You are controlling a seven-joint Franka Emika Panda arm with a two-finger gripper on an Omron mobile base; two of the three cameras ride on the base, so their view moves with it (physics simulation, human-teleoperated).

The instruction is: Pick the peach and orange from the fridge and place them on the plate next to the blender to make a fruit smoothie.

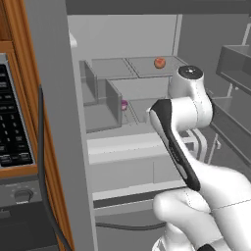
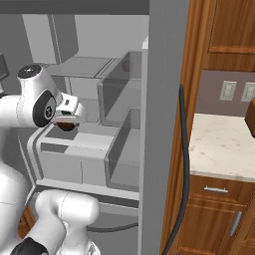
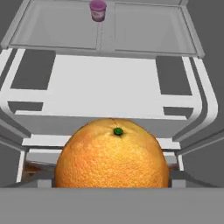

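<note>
While the white arm reaches into the tall grey fridge (image 1: 59, 98), its two-finger gripper (image 2: 66, 124) is clamped on the round, deep-orange textured orange (image 3: 112, 154). Being a ball, the orange has no long axis; its green stem dimple faces up toward the hand camera. It hangs above a pale grey shelf. 1 small round pinkish-red peach (image 1: 159, 62) rests on an upper shelf at the back. 1 small pink-purple cup (image 3: 98, 10) stands on a lower shelf, well apart.
</note>
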